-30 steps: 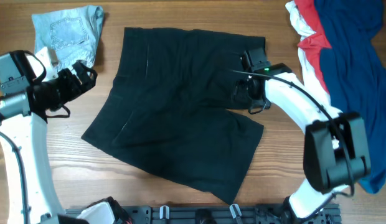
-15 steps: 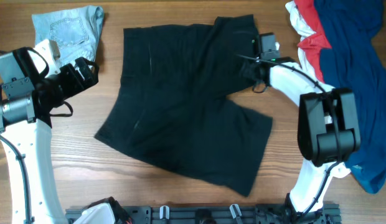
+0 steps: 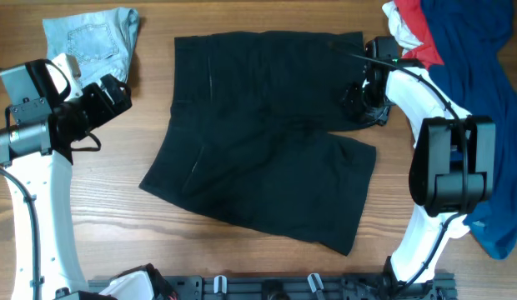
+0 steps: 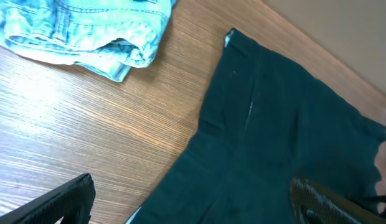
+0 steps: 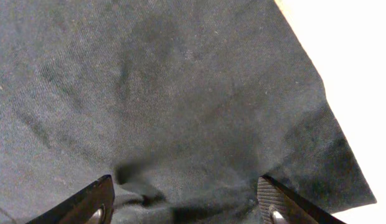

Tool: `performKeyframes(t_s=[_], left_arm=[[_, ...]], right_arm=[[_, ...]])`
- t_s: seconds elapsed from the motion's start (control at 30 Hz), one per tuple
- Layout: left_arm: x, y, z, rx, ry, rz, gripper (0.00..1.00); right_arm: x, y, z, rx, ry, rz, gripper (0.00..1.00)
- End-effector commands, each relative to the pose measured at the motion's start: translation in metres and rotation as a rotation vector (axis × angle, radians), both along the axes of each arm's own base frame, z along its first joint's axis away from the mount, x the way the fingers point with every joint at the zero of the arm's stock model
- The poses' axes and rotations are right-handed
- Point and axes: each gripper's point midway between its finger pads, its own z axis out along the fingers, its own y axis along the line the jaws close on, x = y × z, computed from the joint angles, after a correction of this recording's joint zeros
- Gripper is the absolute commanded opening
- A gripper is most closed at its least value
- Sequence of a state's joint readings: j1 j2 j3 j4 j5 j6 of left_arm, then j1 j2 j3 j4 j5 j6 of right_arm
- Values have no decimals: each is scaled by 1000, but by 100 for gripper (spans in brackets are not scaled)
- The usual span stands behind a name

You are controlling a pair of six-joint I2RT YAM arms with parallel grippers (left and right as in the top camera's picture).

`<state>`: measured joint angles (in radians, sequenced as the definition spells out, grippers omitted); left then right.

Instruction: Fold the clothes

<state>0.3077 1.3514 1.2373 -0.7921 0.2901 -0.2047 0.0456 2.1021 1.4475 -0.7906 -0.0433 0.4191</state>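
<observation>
Lying beneath the right gripper [image 5: 183,202], black shorts [image 3: 258,142]; jaws wide apart.

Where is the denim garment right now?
Overhead view: the denim garment lies at the far-left corner of the table, just beyond the left gripper, apart from the black shorts.

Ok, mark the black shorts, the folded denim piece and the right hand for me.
black shorts [image 3: 258,142], overhead view, middle of the spread fabric.
denim piece [image 3: 90,37], overhead view, on its back pocket.
right hand [image 5: 187,202], right wrist view, midway between its two open fingers.
</observation>
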Motion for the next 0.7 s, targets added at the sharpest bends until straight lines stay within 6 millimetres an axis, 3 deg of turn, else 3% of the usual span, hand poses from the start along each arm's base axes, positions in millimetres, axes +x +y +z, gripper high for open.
performKeyframes(t_s=[0.0,0.03,0.1,0.17,0.23,0.33,0.4,0.53,0.6,0.67], left_arm=[[3,11,1,45,0,42,100],[5,12,2,50,-10,44,100],[10,14,8,59,-40,45,100],[10,14,15,66,-63,46,100],[4,12,29,76,-96,46,100],[-13,6,48,85,-131,47,100],[-26,2,47,77,-105,45,100],[-49,-5,21,65,41,6,100],[-66,-7,2,-46,166,144,100],[-77,-10,-14,-101,246,195,100]], right_arm=[[-40,-13,-30,-42,158,-7,87],[-27,-12,-10,-41,96,12,92],[-3,-10,53,-29,-42,37,96],[1,-7,122,-21,-159,42,97],[-16,-2,191,-17,-276,71,99],[-70,10,244,18,-312,92,100],[-107,16,251,32,-251,75,99],[-169,43,247,55,-86,45,98],[-201,69,233,50,-4,27,98],[-223,83,210,20,65,-60,95]])
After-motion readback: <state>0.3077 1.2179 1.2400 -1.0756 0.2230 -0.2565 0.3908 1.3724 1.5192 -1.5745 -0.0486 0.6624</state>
